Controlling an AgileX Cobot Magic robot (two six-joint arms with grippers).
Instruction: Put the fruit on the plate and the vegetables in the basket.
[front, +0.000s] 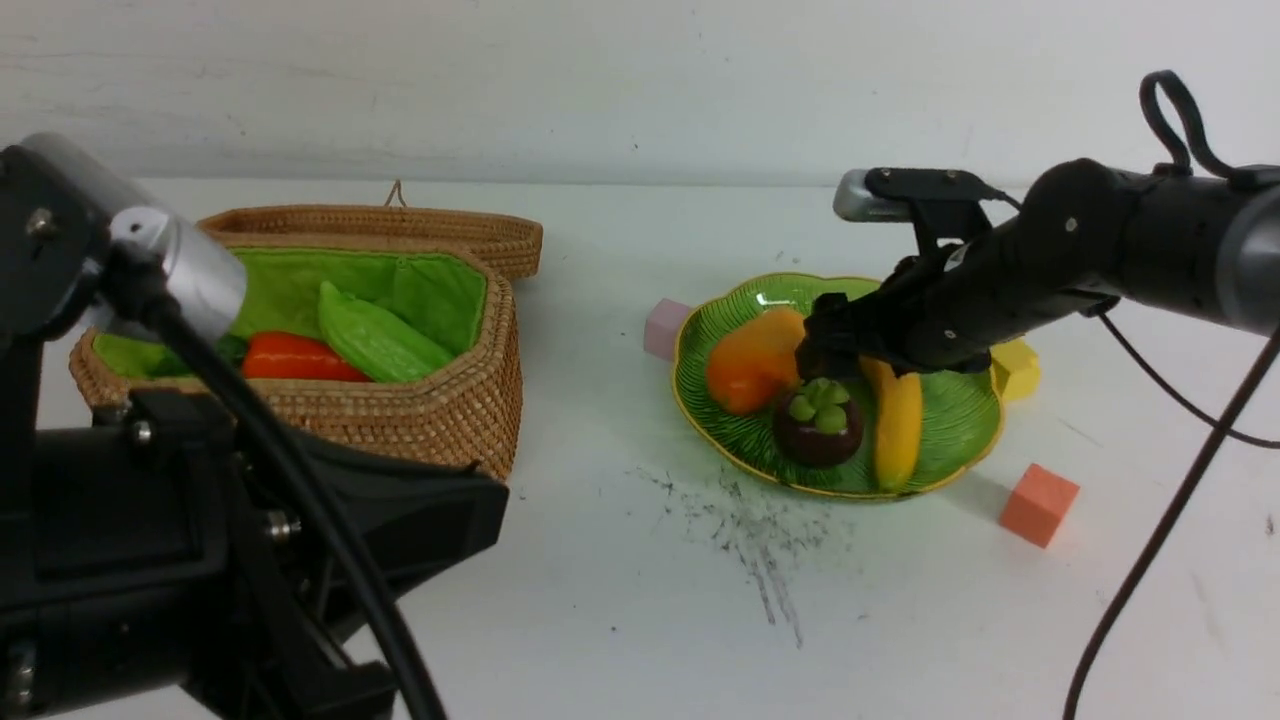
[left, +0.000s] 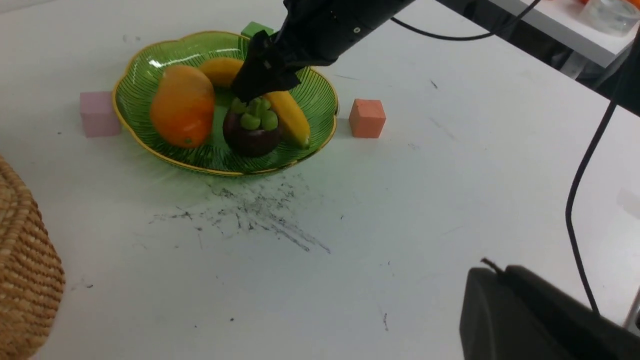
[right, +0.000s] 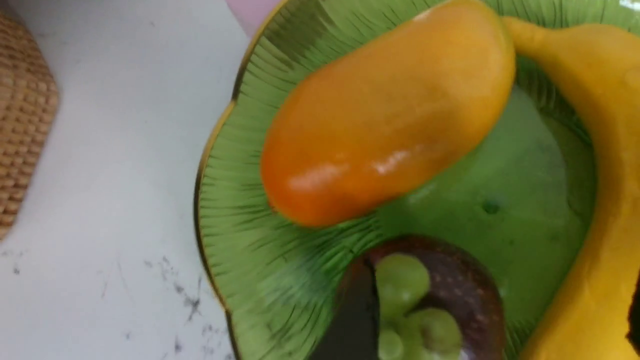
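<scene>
The green plate (front: 955, 425) holds the fruit: an orange-yellow mango (front: 750, 370), a dark purple mangosteen (front: 818, 425) and a yellow banana (front: 898, 425). My right gripper (front: 830, 360) hangs just over the mangosteen (right: 450, 285), open. One finger (right: 352, 310) is beside the mangosteen and the other is past the banana (right: 600, 210). The wicker basket (front: 440, 400), lid back, holds three vegetables, an orange-red carrot (front: 295, 358), a light green gourd (front: 375, 340) and a dark green one. My left gripper (left: 492, 272) is shut and empty, off the table near the front.
Small cubes lie round the plate: pink (front: 665, 327), yellow (front: 1015, 368), orange (front: 1038, 503) and green (left: 257, 29). My left arm (front: 250, 520) fills the near left and hides part of the basket. Dark scuff marks (front: 750, 520) lie in front of the plate.
</scene>
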